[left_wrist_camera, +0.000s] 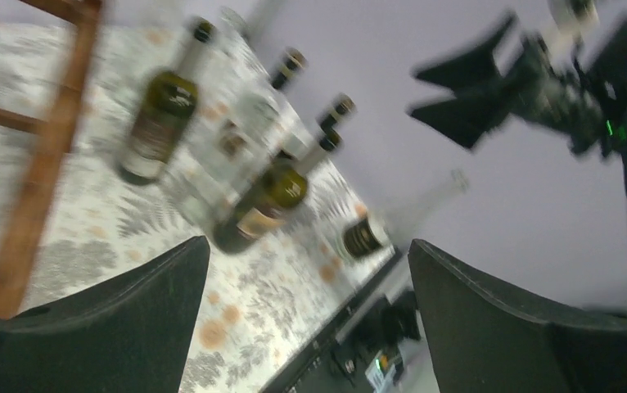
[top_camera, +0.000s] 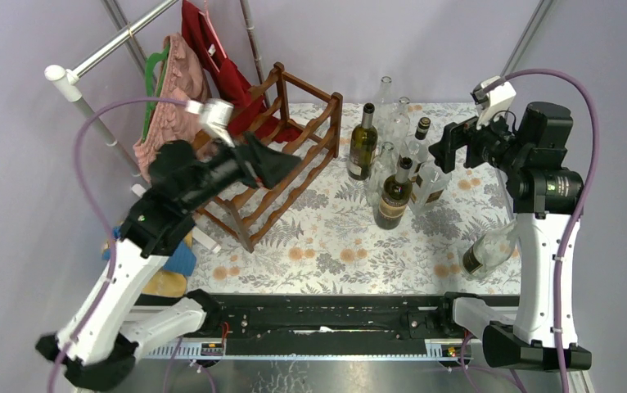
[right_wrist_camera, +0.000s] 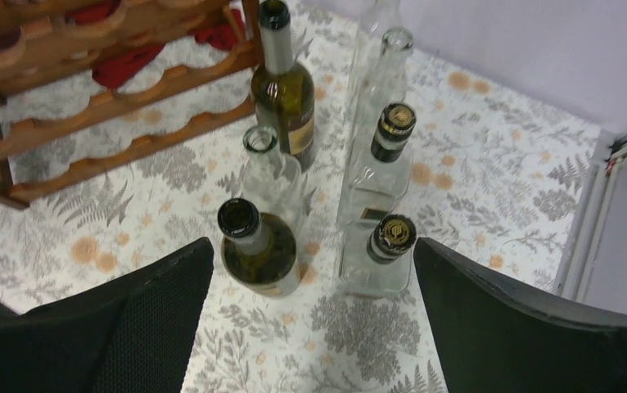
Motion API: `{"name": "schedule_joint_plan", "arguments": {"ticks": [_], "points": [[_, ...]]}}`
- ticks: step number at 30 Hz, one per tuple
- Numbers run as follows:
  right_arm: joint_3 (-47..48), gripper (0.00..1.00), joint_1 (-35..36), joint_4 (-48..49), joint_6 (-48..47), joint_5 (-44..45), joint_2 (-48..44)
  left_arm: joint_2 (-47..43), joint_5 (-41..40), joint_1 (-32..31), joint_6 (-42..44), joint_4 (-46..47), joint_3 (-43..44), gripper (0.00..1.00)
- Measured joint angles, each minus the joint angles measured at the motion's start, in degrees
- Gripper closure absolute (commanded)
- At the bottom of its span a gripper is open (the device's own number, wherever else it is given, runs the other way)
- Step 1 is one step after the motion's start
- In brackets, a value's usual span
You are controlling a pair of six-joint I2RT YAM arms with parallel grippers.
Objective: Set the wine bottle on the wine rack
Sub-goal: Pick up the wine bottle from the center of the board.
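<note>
**Entry 1.** Dark reddish-brown wooden wine rack with scalloped rails point(top_camera: 336, 131) is standing on the far left part of the grey floral tablecloth point(top_camera: 335, 254).

**Entry 2.** A group of upright glass bottles is standing just right of the rack, apart from it.
- The dark green bottle with a cream label point(top_camera: 363, 147) is standing nearest the rack.
- The dark green bottle with a black foil top point(top_camera: 393, 196) is standing at the front of the group.
- The clear square bottle with a black-and-gold cap point(right_wrist_camera: 378, 258) is standing beside it.

**Entry 3.** Clear glass bottle with a dark label point(top_camera: 487, 250) is standing upright near the right edge, beside the right arm's white link.

**Entry 4.** Left gripper point(top_camera: 281, 164) is hanging over the rack's upper rails. Its black fingers are spreading wide and gripping nothing. The bottle group is sitting well apart to its right. Its wrist view is blurring.

**Entry 5.** Right gripper point(right_wrist_camera: 312, 246) is hovering above the right side of the bottle group, fingers spreading wide and empty. In its wrist view the foil-topped bottle and the square bottle are showing below, between the fingertips, untouched.
</note>
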Motion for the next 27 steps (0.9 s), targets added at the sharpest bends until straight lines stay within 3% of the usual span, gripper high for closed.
{"name": "schedule_joint_plan", "arguments": {"ticks": [4, 7, 14, 27], "points": [[-0.17, 0.0, -0.11, -2.73, -2.27, -1.2, 1.18, 5.99, -10.69, -19.15, 4.83, -1.33, 2.82, 0.01], [-0.79, 0.0, -0.13, -3.85, -3.17, -1.49, 1.2, 9.42, -15.32, -25.18, 8.17, -1.36, 3.23, 0.01], [-2.43, 0.0, -0.15, -6.16, -5.66, -1.88, 1.31, 9.38, -19.65, -26.77, 12.59, 2.86, -1.49, 0.01], [-1.75, 0.0, -4.39, -11.15, -8.55, 4.04, 1.07, 11.34, -19.41, -26.91, 10.64, 10.38, -5.53, 0.01]]}}
